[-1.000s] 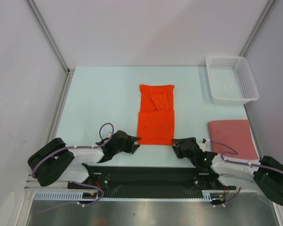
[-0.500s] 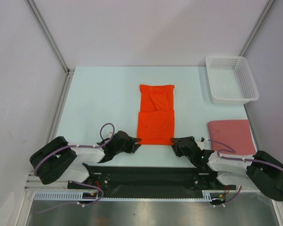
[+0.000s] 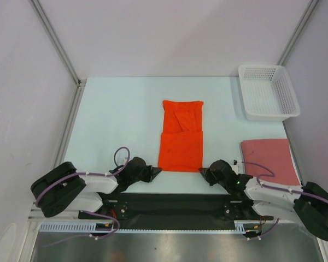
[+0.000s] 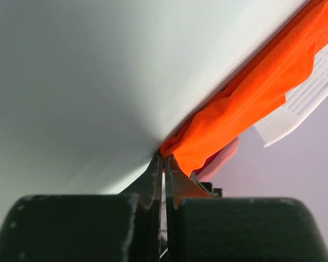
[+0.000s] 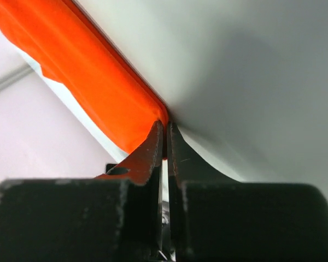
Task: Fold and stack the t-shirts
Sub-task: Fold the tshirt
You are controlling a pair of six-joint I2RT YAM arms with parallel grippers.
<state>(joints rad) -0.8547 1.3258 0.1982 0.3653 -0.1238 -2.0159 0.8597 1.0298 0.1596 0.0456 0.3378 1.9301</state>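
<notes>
The bright orange t-shirt (image 3: 180, 136) lies partly folded as a long strip in the middle of the table. My left gripper (image 3: 157, 170) is shut on its near left corner. My right gripper (image 3: 203, 171) is shut on its near right corner. In the left wrist view the jaws of the left gripper (image 4: 164, 157) pinch the orange cloth (image 4: 251, 93) at the tabletop. The right wrist view shows the right gripper (image 5: 165, 124) nipping the orange hem (image 5: 93, 71) the same way. The dull brick-red t-shirt (image 3: 268, 158) lies folded flat at the right edge.
A white lattice basket (image 3: 268, 93) stands at the back right corner; a part of it (image 4: 311, 93) shows in the left wrist view. White walls close in the table on three sides. Both arm bases sit on the black rail at the near edge.
Both grippers have gone from open to shut on the orange shirt's near corners. Both arms have drawn back slightly toward the near edge, and the whole shirt has shifted slightly nearer.
</notes>
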